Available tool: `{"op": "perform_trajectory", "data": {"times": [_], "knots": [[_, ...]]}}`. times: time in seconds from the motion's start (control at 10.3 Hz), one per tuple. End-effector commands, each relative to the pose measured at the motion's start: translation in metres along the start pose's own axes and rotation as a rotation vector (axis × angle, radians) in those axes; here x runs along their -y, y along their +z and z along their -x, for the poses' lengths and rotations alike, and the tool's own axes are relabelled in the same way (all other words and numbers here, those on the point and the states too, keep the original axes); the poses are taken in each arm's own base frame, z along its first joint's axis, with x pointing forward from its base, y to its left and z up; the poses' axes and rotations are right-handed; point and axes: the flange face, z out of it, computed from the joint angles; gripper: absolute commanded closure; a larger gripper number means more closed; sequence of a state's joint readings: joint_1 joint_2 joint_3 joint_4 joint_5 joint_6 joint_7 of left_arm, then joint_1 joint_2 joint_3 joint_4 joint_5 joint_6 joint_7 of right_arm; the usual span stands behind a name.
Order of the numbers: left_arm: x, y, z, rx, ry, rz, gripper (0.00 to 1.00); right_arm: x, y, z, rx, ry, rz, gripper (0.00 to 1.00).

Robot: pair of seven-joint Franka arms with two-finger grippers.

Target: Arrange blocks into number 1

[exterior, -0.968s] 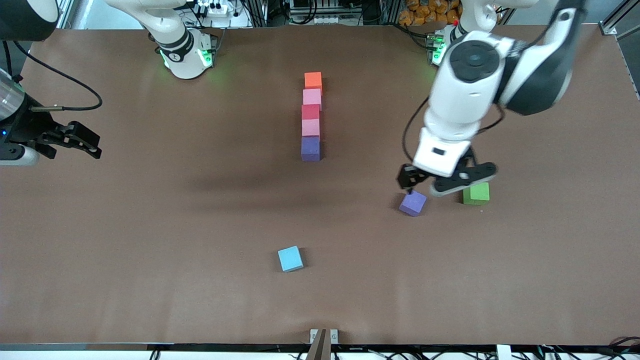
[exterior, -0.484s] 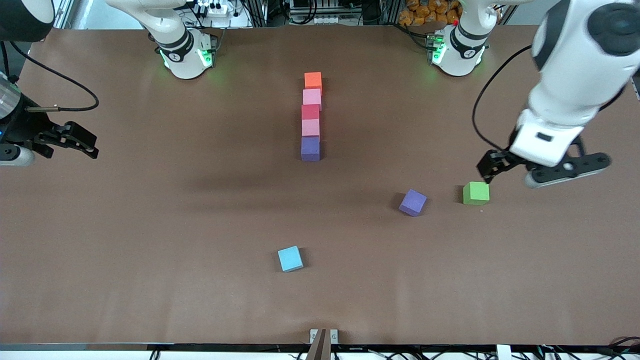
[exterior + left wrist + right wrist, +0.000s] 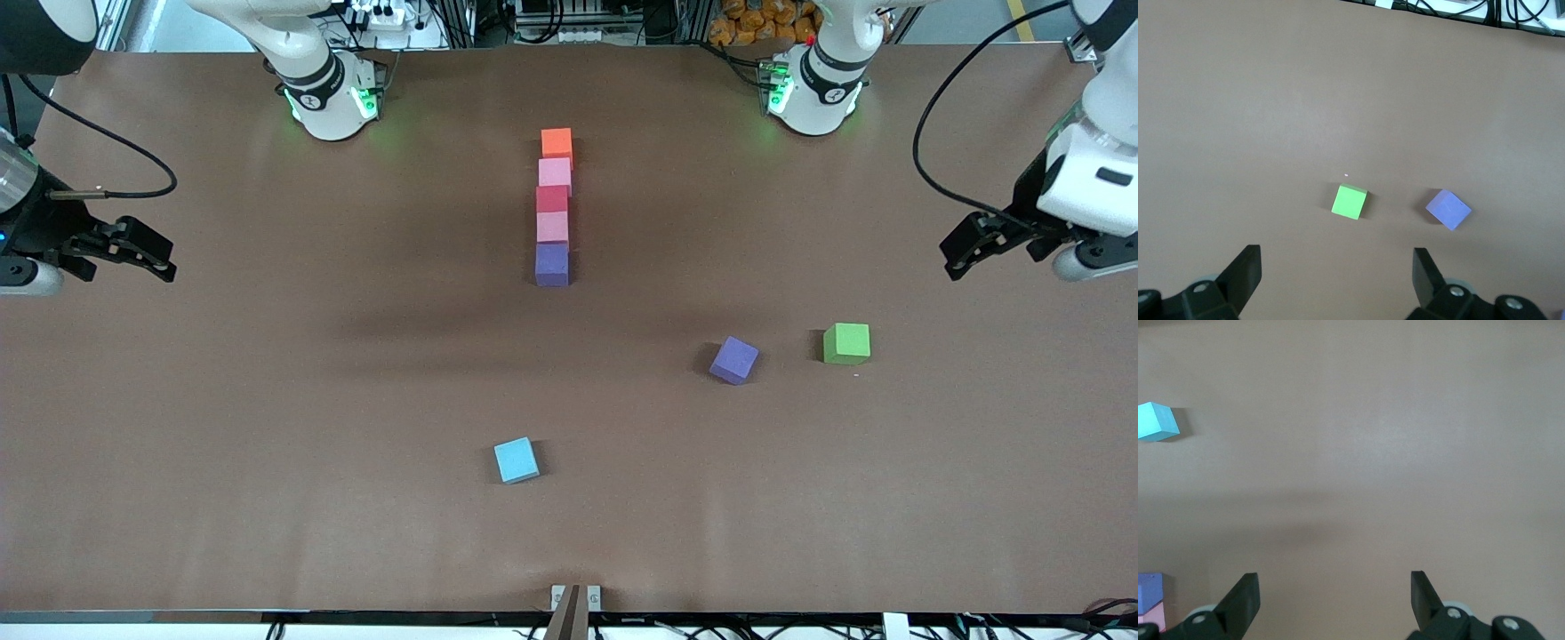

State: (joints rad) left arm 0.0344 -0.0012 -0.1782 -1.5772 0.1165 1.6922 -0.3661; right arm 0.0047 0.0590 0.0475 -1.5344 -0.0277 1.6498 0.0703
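Note:
Five blocks lie touching in one straight column mid-table: orange (image 3: 556,142) nearest the robots' bases, then pink (image 3: 555,172), red (image 3: 552,198), pink (image 3: 552,227) and purple (image 3: 552,264) nearest the front camera. A second purple cube (image 3: 734,360) (image 3: 1448,209) lies apart and turned askew, toward the left arm's end. My left gripper (image 3: 1022,253) (image 3: 1336,267) hangs open and empty over that end of the table. My right gripper (image 3: 147,253) (image 3: 1335,593) waits open and empty over the right arm's end. The column's purple block (image 3: 1150,583) shows in the right wrist view.
A green cube (image 3: 845,343) (image 3: 1349,201) sits beside the loose purple cube, closer to the left arm's end. A sky-blue cube (image 3: 516,460) (image 3: 1157,421) lies alone nearer the front camera than the column. The brown table (image 3: 267,400) is bare elsewhere.
My left arm has swung away from over the loose purple cube, past the green cube, to the left arm's end of the table, open throughout. No cube has moved. The right arm stays put.

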Motion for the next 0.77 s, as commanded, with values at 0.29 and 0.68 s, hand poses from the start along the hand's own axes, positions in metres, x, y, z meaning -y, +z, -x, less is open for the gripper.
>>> {"op": "perform_trajectory", "data": {"times": [0.29, 0.68], "knots": [[0.051, -0.039, 0.023, 0.062, 0.172, 0.112, 0.00, -0.003, -0.004, -0.002, 0.003, -0.004, 0.004, 0.00], [0.055, -0.041, 0.028, 0.079, 0.206, 0.096, 0.00, -0.003, -0.004, -0.001, 0.003, -0.006, 0.004, 0.00]]}}
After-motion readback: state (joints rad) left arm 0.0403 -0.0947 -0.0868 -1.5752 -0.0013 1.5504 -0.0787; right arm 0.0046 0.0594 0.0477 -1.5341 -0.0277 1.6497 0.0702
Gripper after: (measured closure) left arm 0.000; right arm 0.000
